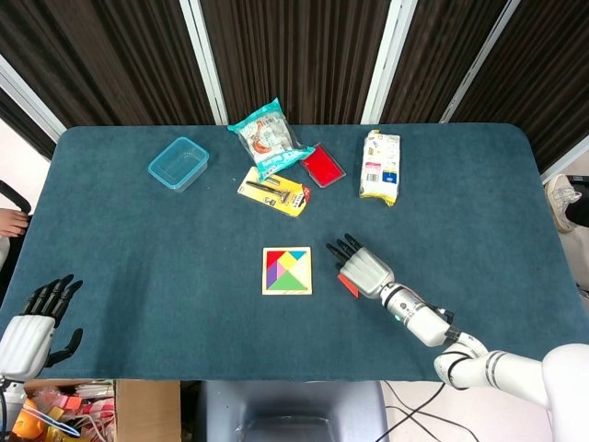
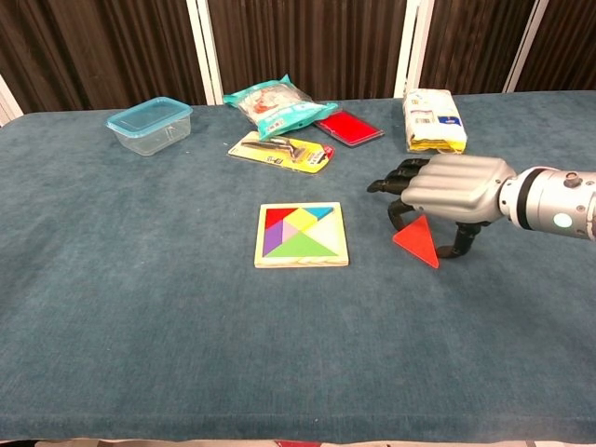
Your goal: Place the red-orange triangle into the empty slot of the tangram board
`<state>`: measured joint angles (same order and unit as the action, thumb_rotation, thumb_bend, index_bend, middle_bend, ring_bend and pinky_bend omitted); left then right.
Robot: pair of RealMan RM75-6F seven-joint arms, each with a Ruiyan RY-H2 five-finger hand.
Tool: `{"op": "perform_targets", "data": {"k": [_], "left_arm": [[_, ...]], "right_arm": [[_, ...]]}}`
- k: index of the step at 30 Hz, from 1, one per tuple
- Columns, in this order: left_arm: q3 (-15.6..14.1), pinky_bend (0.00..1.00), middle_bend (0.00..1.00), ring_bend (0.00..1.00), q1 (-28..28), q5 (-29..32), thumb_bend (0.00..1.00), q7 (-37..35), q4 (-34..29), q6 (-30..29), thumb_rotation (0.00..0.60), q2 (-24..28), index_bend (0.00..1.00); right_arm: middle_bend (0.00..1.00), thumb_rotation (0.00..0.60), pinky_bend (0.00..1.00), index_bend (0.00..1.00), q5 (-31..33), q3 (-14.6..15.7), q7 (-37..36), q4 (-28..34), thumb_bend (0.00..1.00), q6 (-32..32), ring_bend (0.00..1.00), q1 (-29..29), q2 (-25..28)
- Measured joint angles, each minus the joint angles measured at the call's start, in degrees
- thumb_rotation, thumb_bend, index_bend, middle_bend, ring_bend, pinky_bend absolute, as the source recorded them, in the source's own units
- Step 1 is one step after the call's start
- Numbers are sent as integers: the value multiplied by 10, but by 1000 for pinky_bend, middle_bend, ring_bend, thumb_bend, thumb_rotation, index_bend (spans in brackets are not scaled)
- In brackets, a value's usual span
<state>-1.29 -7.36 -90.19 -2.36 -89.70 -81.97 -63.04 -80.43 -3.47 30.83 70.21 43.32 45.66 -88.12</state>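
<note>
The red-orange triangle [image 2: 416, 241] [image 1: 348, 284] lies flat on the blue cloth, right of the tangram board [image 2: 302, 263] [image 1: 286, 291]. The board holds several coloured pieces, and a pale bare slot shows at its right side. My right hand [image 2: 453, 188] [image 1: 365, 270] hovers low, directly over the triangle's far edge. Its dark fingers [image 2: 395, 196] curl down at the triangle's left and its thumb comes down at the right; whether they touch the piece is unclear. My left hand [image 1: 32, 329] hangs off the table's near-left corner, fingers spread and holding nothing.
At the back of the table sit a clear blue box [image 2: 149, 124], a teal snack bag [image 2: 273, 104], a yellow carded tool pack [image 2: 282, 152], a red flat case [image 2: 348, 127] and a yellow-white packet [image 2: 433, 119].
</note>
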Motion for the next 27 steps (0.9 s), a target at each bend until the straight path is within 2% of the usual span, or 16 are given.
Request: {"op": "perform_targets", "data": {"k": [7, 16, 22, 27], "left_arm": [[0, 104, 0, 15, 0, -1, 457, -2, -1, -1, 600, 1, 0], [-1, 104, 0, 15, 1, -3, 457, -5, -1, -4, 600, 3, 0], [1, 104, 0, 15, 3, -4, 457, -16, 0, -11, 600, 7, 0], [0, 104, 0, 15, 4, -7, 457, -25, 2, -12, 600, 10, 0]], "right_arm": [[19, 600, 0, 617, -3, -9, -4, 25, 433, 27, 0, 1, 13], [34, 600, 0, 617, 9, -37, 36, 54, 433, 41, 0, 21, 12], [41, 600, 0, 617, 55, -68, 105, 47, 433, 44, 0, 50, -49], [42, 600, 0, 619, 98, -83, 158, 9, 433, 52, 0, 73, -117]]}}
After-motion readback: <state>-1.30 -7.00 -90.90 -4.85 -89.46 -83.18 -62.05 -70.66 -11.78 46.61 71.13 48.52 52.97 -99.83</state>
